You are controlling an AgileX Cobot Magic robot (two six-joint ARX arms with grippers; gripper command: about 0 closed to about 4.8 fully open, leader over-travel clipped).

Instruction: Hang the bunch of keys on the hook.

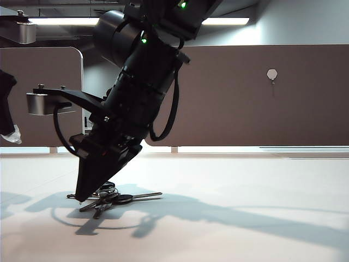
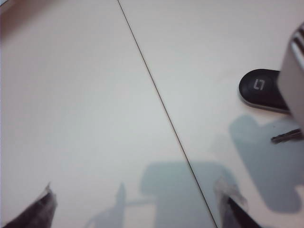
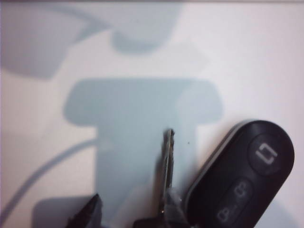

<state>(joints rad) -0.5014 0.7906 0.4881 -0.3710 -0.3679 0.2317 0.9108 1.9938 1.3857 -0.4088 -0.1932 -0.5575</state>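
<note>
The bunch of keys [image 1: 112, 197] lies flat on the desk [image 1: 229, 180], under the right tool [image 3: 130, 209], whose jaws are parted around one key blade without yet pinching it. The left tool [image 2: 137, 209] is held spread and empty near the fob. A firm closure on the ring is advised before lifting toward the hook [image 1: 272, 75] on the far panel [image 1: 305, 93].

No legible words; only pale button icons on the black key fob [image 3: 242, 175] of the bunch of keys [image 1: 112, 197].

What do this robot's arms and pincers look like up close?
The big arm is glossy black and tubular, with tiny green lights and a looping black cable. It narrows to the right pincer, a dark wedge. The left pincer shows two thin, dark, pointed fingers with whitish, worn-looking edges.
</note>
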